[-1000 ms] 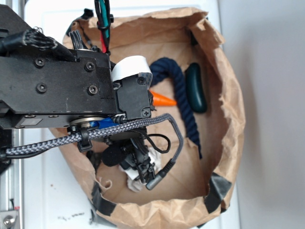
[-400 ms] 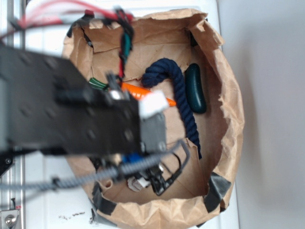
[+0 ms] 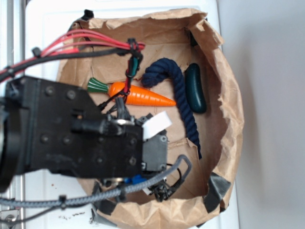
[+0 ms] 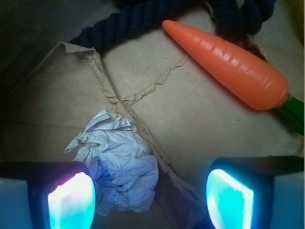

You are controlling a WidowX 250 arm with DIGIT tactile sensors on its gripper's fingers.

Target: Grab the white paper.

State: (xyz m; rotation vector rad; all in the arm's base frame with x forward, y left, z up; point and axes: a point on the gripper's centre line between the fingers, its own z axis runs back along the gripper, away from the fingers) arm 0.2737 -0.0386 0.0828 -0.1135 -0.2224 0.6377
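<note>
while wide apart, gripper (image 4: 150,198) fingers above white paper (image 4: 119,162), wad beside left finger (image 4: 71,200)

Background's pretty plain: a white surface (image 3: 228,28) under everything, showing past the far side and off to the right of the end effector, with a soft grey shadow on the right. A metal rail (image 3: 13,200) with a bolt runs down the left edge, behind the arm. A few dark specks sit on the white near the bottom left. Light's even and bright, no hard glare.
</note>
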